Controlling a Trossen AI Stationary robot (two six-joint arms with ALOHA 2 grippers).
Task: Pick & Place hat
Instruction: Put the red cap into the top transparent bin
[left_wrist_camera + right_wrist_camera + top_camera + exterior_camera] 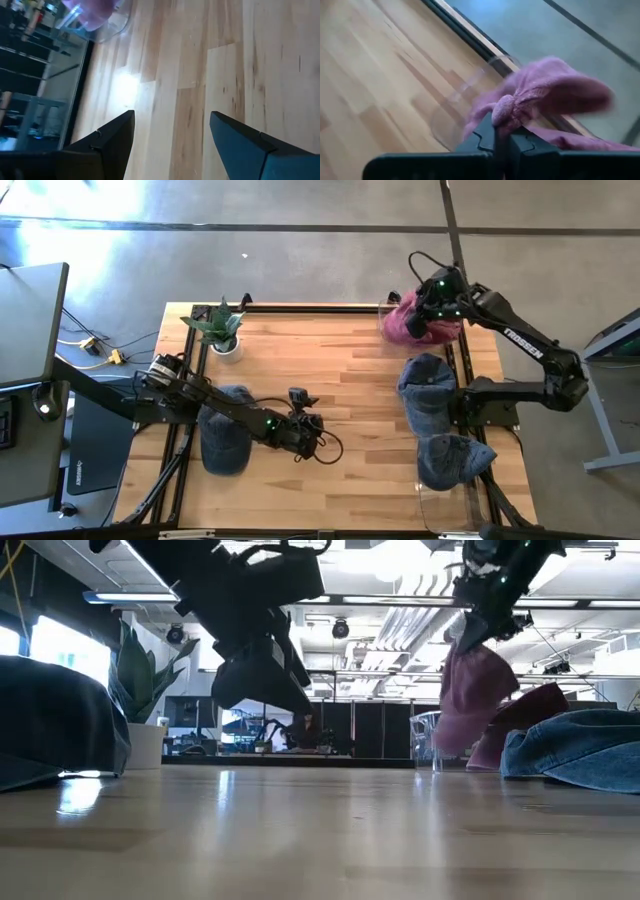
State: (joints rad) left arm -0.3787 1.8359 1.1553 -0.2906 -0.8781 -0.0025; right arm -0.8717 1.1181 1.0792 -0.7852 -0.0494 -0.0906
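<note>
Wooden table [340, 380], far right corner: pink hat [412, 323] dangling above clear container [465, 100], pinched by its crown in right gripper [501, 131], fingers pressed tight. Mid-table, left gripper [172, 131] spread wide, holding nothing.

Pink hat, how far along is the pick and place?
Picked: the right claw is shut on the pink hat, hanging above the table's far right corner. Placing it remains. Three denim hats lie on the table. The left claw waits open over bare wood.
</note>
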